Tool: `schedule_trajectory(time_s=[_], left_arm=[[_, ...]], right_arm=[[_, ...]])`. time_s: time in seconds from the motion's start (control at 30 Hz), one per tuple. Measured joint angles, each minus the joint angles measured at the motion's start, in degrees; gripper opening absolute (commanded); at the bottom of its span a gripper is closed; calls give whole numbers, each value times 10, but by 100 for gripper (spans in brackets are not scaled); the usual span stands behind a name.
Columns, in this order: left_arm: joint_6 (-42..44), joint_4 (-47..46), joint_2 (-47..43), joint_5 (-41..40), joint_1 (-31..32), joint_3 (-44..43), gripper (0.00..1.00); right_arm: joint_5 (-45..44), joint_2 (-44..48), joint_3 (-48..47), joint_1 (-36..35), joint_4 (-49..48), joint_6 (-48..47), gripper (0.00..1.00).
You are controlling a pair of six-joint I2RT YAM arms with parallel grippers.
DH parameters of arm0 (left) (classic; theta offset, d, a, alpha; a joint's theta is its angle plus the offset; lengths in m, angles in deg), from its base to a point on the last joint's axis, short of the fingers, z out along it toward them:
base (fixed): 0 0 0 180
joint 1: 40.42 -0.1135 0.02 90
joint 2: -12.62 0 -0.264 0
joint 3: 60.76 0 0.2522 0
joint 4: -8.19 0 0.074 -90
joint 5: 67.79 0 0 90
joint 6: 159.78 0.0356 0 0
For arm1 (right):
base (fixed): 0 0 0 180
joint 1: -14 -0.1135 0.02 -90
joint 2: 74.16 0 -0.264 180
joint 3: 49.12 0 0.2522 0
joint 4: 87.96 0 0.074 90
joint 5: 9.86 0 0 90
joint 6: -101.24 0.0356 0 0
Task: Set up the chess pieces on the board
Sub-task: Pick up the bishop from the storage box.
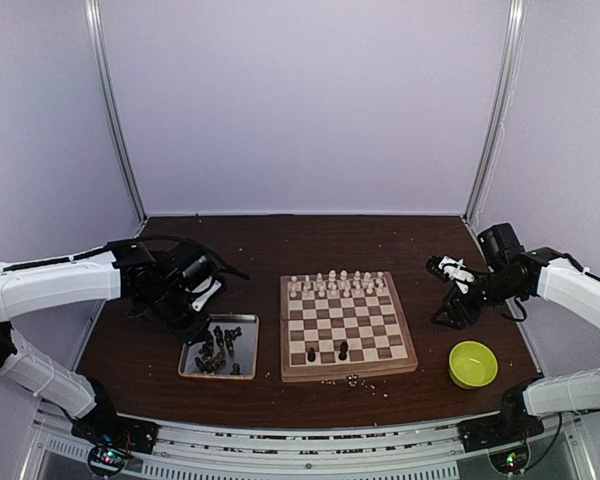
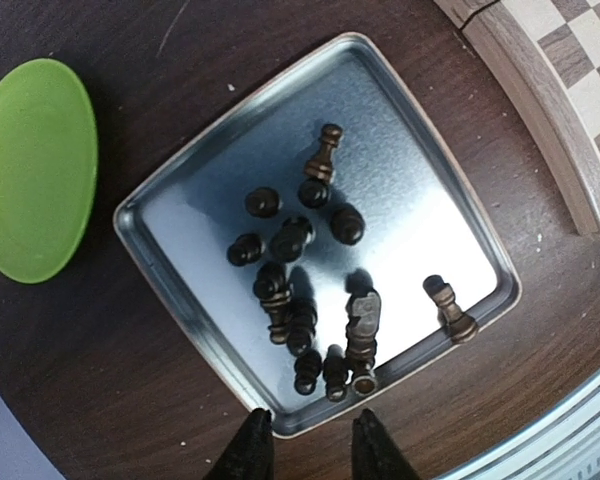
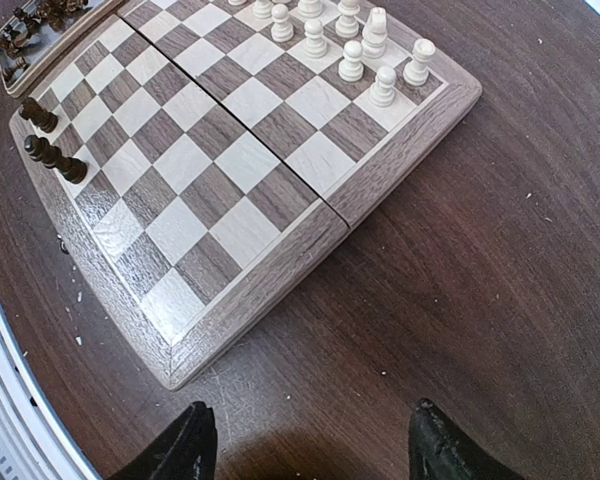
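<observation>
Several dark chess pieces point(image 2: 290, 290) lie jumbled in a silver tray point(image 2: 410, 170), which sits left of the board in the top view point(image 1: 254, 346). Two dark pieces point(image 1: 311, 354) point(image 1: 343, 350) stand near the front edge of the board point(image 1: 410, 332); they also show in the right wrist view point(image 3: 55, 160). My left gripper point(image 1: 194, 320) is mostly closed and empty, its fingertips point(image 2: 252, 435) just above the tray's near corner. My right gripper point(image 1: 448, 312) is open wide and empty over bare table right of the board point(image 3: 270, 270).
Cream pieces point(image 1: 338, 283) fill the board's two far rows, and show in the right wrist view point(image 3: 350, 45). A green bowl point(image 1: 473, 363) stands front right. A green dish point(image 2: 35, 170) lies beside the tray. The board's corner point(image 2: 550, 130) is close to the tray.
</observation>
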Motion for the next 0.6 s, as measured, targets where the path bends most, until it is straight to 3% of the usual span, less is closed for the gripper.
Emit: schedule_trajectory(time_s=[0.3, 0.6], left_arm=[[13, -61, 60, 56, 2, 1, 29], [17, -78, 126, 53, 5, -31, 31]], right_arm=[[-3, 0, 0, 0, 0, 0, 66], [-4, -4, 0, 0, 0, 0, 66]])
